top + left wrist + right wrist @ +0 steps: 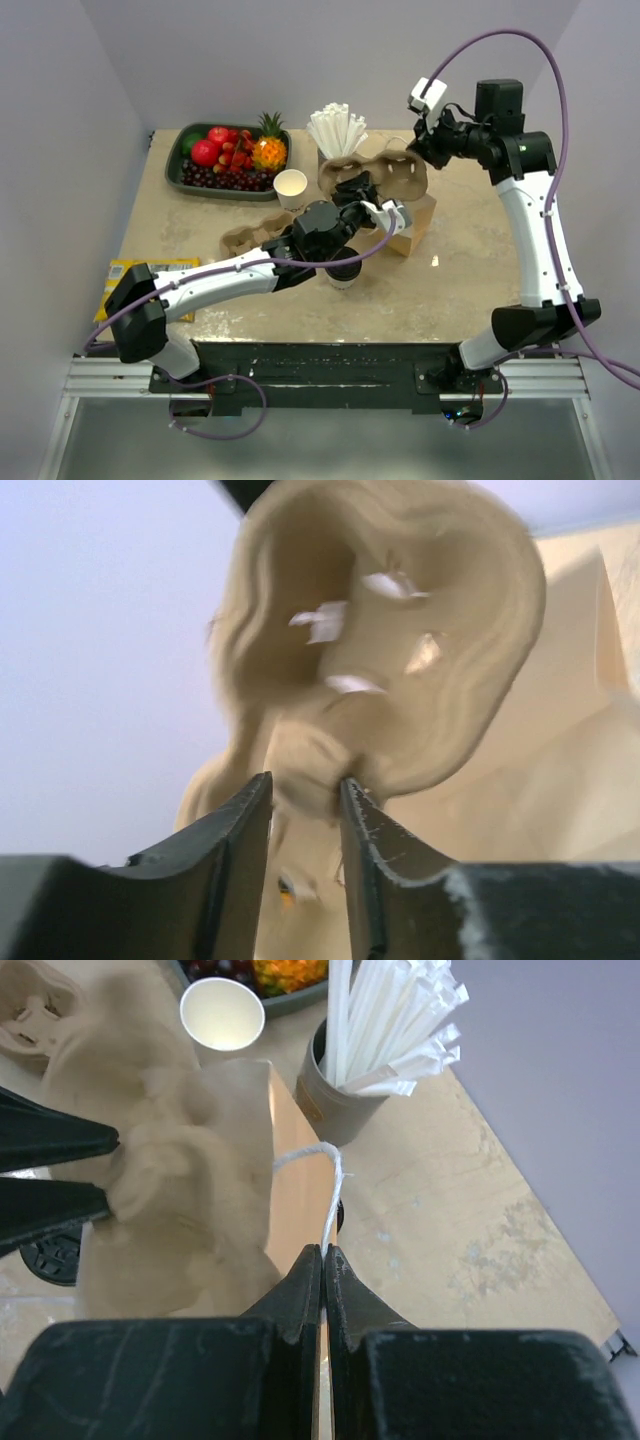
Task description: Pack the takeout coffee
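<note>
Takeout coffee (343,272) stands on the table (450,290) beneath your left arm (250,270): left gripper (305,785) clamped on the pulp carrier (400,630), right gripper (323,1260) pinched on the paper bag (295,1160), so a low swing may topple it.

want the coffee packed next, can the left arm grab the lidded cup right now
Probably not: the left tool is clamped on the pulp carrier, and the cup sits under its own wrist.

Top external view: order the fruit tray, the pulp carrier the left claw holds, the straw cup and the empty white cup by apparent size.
1. fruit tray.
2. held pulp carrier, raised nearer the camera, so less certain.
3. straw cup with its straws.
4. empty white cup, clearly smallest.
</note>
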You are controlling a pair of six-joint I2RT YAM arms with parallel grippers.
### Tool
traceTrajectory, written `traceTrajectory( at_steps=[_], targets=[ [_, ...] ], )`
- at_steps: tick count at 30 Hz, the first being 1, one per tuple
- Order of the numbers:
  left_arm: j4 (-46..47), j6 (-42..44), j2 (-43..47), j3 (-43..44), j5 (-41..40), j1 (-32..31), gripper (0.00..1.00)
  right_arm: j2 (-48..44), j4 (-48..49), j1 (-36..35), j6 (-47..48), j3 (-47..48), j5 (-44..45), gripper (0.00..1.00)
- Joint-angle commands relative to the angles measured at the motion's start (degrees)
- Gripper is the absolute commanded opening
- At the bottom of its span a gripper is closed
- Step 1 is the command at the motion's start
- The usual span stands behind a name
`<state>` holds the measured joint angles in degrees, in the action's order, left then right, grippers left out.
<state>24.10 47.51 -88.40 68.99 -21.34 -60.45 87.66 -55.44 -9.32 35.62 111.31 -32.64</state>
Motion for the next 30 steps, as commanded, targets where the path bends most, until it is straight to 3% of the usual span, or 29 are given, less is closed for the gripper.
traceTrajectory(
  at_steps=[1,8,12,17,28,30],
  targets=[
    [6.0,-12.4,-1.0,5.4,-1.8,0.8,0.0,-2.0,-2.1,0.8,-0.2,-1.4,3.1,0.0],
    [0.5,-21.1,-0.4,12.7,2.2,0.9,0.0,-4.0,-2.6,6.0,-0.3,-2.6,1.9,0.0],
    [0.8,-22.0,2.7,8.6,9.5,1.0,0.0,-4.9,-2.7,7.7,-1.2,-3.8,0.2,0.0],
    [-2.6,-24.9,3.5,8.0,10.3,1.0,0.0,-6.4,-1.3,7.7,-5.0,-4.3,-1.9,0.0],
    [-9.6,-19.9,4.0,13.4,12.7,3.0,0.0,-7.8,-2.0,7.7,-5.3,-6.5,-4.5,0.0],
    [-14.7,-19.6,4.1,15.4,17.8,4.7,0.08,-7.9,-1.9,7.7,-5.6,-6.5,-4.6,0.0]
  ],
)
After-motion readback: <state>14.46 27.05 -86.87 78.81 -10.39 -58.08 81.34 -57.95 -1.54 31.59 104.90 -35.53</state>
